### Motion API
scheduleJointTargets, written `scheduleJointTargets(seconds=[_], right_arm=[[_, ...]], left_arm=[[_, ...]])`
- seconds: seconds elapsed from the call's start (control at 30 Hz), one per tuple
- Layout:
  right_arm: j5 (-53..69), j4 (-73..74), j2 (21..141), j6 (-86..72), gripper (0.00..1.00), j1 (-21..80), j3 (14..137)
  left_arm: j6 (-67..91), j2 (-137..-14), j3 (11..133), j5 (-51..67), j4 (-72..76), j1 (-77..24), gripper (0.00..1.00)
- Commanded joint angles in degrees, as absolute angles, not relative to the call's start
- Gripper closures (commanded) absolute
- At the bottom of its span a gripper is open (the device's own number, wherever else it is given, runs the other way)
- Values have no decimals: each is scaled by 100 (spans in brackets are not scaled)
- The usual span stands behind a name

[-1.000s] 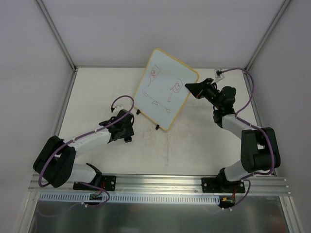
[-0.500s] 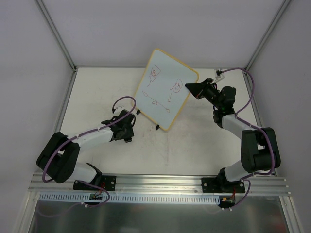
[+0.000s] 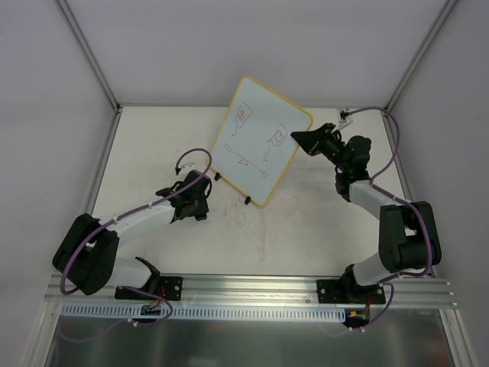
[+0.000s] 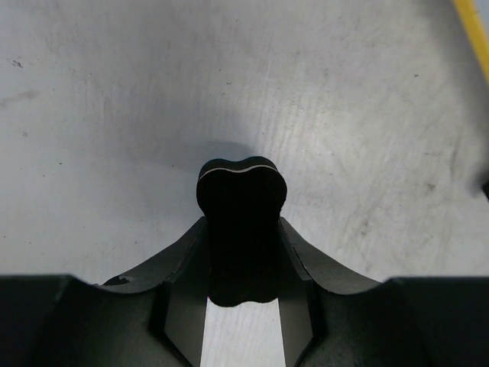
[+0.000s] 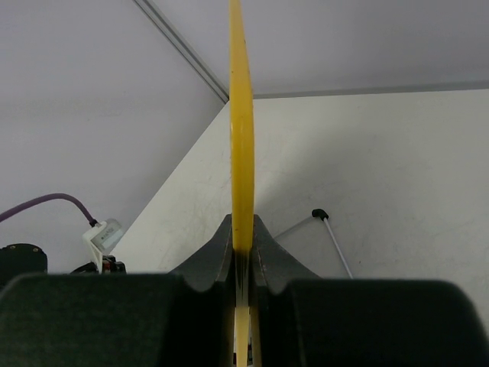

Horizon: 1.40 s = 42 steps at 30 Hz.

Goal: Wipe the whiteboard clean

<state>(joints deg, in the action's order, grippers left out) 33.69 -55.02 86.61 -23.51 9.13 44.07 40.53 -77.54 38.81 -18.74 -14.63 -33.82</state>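
Observation:
The whiteboard (image 3: pixel 260 145), yellow-framed with red doodles on its face, is held tilted above the table with its two black feet (image 3: pixel 247 201) low. My right gripper (image 3: pixel 303 138) is shut on its right edge; in the right wrist view the yellow frame (image 5: pixel 241 115) runs straight up between the jaws of that gripper (image 5: pixel 243 229). My left gripper (image 3: pixel 197 206) is low over the table, left of the board's lower corner. It is shut on a small black lobed block (image 4: pixel 241 199) held between the fingers of the gripper (image 4: pixel 242 225).
Grey walls and metal corner posts (image 3: pixel 88 53) close in the white table (image 3: pixel 306 229). A strip of the board's yellow frame (image 4: pixel 475 30) shows at the top right of the left wrist view. A thin white leg of the board with a black foot shows behind the board in the right wrist view.
The left gripper's jaws have closed onto the black block, and the left arm has shifted slightly. The whiteboard and the right arm have not moved.

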Motion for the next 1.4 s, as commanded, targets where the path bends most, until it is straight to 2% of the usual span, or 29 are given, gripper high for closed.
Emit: scheduleJointTargets(seconds=[0.0,0.23,0.3,0.37,0.4,0.43,0.57,0.73,0.93,1.17,1.37], right_arm=[[3296,-5643,8446,-1978,100,914,4474],[3296,-5643,8402,-1916,100,914,4377],[3322,-5643,8411,-1907,100,914,4368],[3331,-5643,8393,-1898,100,914,4359],[3340,-5643,8385,-1890,100,914,4359],[3349,-5634,8376,-1890,100,931,4368],[3366,-5634,8350,-1828,100,940,4342],[3366,-5538,8271,-1732,100,958,4307],[3340,-5432,8253,-1608,100,1019,4324],[3314,-5326,8323,-1442,100,1090,4421],[3322,-5256,8262,-1397,100,1090,4421]], left_arm=[[3658,-7199,4314,-1872,-1521,-3437,66],[3165,-6715,5158,-1758,-1520,-3384,76],[2867,-6811,5595,-1697,-1512,-3340,87],[2690,-7022,5922,-1591,-1512,-3314,90],[2594,-7109,6089,-1521,-1512,-3226,98],[2558,-7293,6404,-1399,-1503,-3165,100],[2540,-7760,7074,-495,-1442,-2725,100],[2312,-8418,7785,34,-1020,-2462,100],[2417,-9244,8349,1695,-116,-2092,100],[2136,-9729,8684,1714,753,-2100,100],[2127,-9791,8236,2013,2099,-2101,100]])
